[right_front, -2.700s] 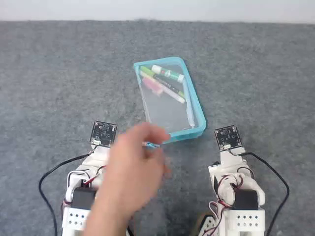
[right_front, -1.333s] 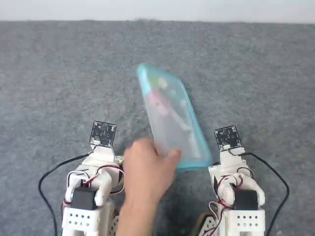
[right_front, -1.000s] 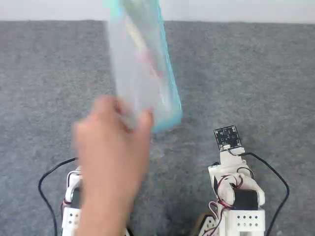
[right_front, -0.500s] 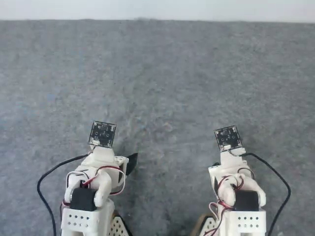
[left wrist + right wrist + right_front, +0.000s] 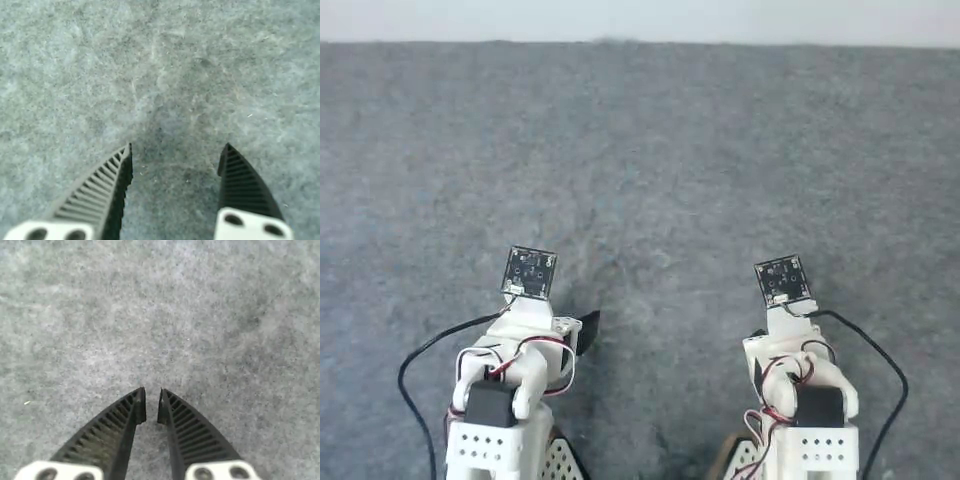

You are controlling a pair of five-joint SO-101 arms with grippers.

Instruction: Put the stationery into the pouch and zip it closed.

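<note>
Just a grey fuzzy felt mat [image 5: 720, 150] covering the whole tabletop, with a few tiny pale flecks on it. Past its far edge there's a plain pale strip [image 5: 640, 18].

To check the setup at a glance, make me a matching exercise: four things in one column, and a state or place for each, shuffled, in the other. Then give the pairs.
1. left gripper
2. right gripper
3. grey mat
4. pale strip

A. lies under both arms
B. fingers almost together
C. beyond the mat's far edge
D. fingers wide apart

Pairs: 1-D, 2-B, 3-A, 4-C
</note>
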